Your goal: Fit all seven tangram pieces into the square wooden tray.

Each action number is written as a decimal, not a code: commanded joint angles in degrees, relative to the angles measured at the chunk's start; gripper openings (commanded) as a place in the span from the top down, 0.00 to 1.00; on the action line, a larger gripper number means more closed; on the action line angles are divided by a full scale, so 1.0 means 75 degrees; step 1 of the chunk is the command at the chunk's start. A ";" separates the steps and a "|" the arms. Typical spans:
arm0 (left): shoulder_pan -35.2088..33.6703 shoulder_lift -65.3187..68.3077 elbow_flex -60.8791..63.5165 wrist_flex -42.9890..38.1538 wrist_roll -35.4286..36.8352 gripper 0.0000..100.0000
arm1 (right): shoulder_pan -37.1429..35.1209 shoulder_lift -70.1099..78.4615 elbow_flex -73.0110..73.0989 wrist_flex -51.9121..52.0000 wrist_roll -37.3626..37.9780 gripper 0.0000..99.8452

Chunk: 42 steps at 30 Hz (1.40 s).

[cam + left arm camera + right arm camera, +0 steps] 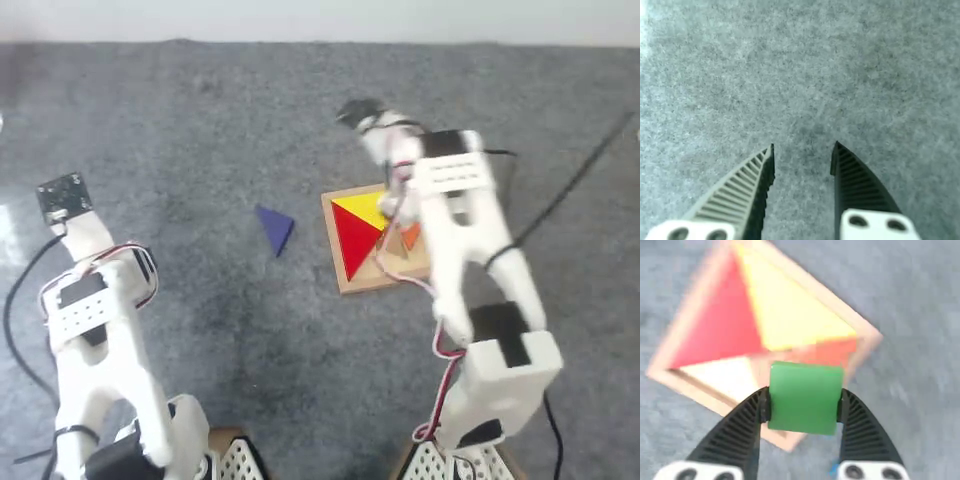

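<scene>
Green piece [805,407] sits clamped in right tool [804,391], seemingly over tray [870,336]; left tool [804,146] stands parted.

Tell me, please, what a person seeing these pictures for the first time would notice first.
The green square piece, clamped in the right gripper over the wooden tray, stands out first; a red triangle and a yellow triangle already lie in that tray. A blue triangle lies alone on the grey cloth between the tray and the left arm. The left gripper hangs open over the cloth.
</scene>
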State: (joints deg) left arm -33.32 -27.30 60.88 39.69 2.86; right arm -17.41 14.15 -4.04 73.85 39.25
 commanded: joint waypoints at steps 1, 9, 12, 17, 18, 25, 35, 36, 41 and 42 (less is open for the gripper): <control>0.0023 -0.0281 -0.0041 -0.0152 -0.0059 0.82 | -0.0709 -0.0006 0.0188 -0.0006 0.0539 0.94; 0.0059 -0.0293 -0.0053 -0.0152 -0.0059 0.82 | -0.1037 0.0205 0.1360 -0.0545 0.0668 0.94; 0.0059 -0.0293 -0.0053 -0.0152 -0.0059 0.82 | -0.1084 0.0029 0.1711 -0.0522 0.0656 0.94; 0.0059 -0.0293 -0.0053 -0.0152 -0.0059 0.82 | -0.1412 -0.0182 0.2333 -0.0897 0.0387 0.94; 0.0059 -0.0293 -0.0053 -0.0152 -0.0059 0.82 | -0.1459 -0.0182 0.2379 -0.0979 0.0387 0.94; 0.0059 -0.0293 -0.0053 -0.0152 -0.0059 0.82 | -0.1201 -0.0252 0.2286 -0.0967 0.0445 0.91; 0.0059 -0.0305 -0.0088 0.0035 -0.0070 0.82 | -0.0815 -0.0252 0.1278 -0.0123 0.0457 0.69; 0.0059 -0.0305 -0.0123 0.0070 -0.0070 0.82 | -0.0791 -0.0252 0.1242 -0.0111 0.0457 0.68; 0.0059 -0.0305 -0.0147 0.0070 -0.0070 0.82 | -0.0873 -0.0264 0.1242 -0.0100 0.0457 0.68; 0.0059 -0.0305 -0.0147 0.0070 -0.0070 0.82 | -0.0885 -0.0264 0.1242 -0.0088 0.0457 0.68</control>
State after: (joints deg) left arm -33.14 -27.30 60.88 39.87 2.86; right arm -24.18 14.95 8.26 72.62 42.95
